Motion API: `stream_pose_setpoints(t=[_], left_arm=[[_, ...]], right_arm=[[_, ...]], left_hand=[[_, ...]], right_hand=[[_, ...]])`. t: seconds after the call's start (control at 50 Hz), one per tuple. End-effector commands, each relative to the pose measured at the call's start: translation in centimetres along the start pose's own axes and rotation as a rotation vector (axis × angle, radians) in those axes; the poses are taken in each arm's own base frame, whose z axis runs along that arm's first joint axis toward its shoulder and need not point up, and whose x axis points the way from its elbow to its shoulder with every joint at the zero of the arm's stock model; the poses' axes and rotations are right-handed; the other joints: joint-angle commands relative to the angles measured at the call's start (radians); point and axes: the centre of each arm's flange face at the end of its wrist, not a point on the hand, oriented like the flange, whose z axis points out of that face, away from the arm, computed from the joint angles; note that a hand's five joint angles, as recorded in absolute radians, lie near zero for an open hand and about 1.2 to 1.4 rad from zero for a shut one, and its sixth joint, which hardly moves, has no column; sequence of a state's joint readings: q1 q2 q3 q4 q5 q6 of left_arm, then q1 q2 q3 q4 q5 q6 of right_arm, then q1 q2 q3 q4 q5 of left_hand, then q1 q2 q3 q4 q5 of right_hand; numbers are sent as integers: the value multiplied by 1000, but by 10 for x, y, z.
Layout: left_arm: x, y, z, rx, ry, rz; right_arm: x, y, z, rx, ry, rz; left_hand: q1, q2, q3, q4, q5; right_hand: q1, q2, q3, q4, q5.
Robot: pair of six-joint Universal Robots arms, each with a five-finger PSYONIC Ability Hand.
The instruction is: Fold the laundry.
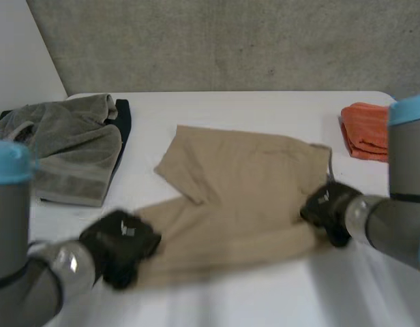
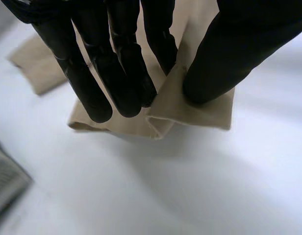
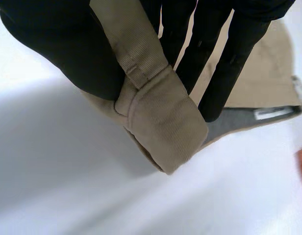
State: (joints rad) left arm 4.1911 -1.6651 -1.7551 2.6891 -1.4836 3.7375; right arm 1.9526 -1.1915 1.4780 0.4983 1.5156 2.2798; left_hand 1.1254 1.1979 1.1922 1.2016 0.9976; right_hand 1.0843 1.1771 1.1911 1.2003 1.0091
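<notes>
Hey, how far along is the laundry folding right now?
Done: the orange cloth looks folded and set aside. In hand: the tan trousers lie spread out, with the left hand pinching a leg end between fingers and thumb, and the right hand pinching the waistband. Left: folding the trousers, then probably the grey pile, which looks rumpled.

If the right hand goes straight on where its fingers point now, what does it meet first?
The beige trousers, which the right hand pinches at the waistband. The white table seems to lie just beneath, though depth is unclear.
</notes>
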Motion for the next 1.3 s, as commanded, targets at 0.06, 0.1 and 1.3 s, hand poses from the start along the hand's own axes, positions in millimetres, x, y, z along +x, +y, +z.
stream_pose_setpoints(t=[0.06,0.1,1.3], left_arm=[[47,11,-53,-78,252,246],[40,4,-45,-40,210,241],[-50,-111,99,646,-325,-166]], right_arm=[[-41,28,-44,-48,-122,-180],[-40,27,-42,-38,-120,-173],[39,32,34,148,149,478]], left_hand=[[271,198,204,195,224],[271,198,204,195,224],[-951,-1023,-1018,-1027,-998]], right_hand=[[312,219,205,196,213],[312,219,205,196,213],[-676,-769,-783,-792,-776]])
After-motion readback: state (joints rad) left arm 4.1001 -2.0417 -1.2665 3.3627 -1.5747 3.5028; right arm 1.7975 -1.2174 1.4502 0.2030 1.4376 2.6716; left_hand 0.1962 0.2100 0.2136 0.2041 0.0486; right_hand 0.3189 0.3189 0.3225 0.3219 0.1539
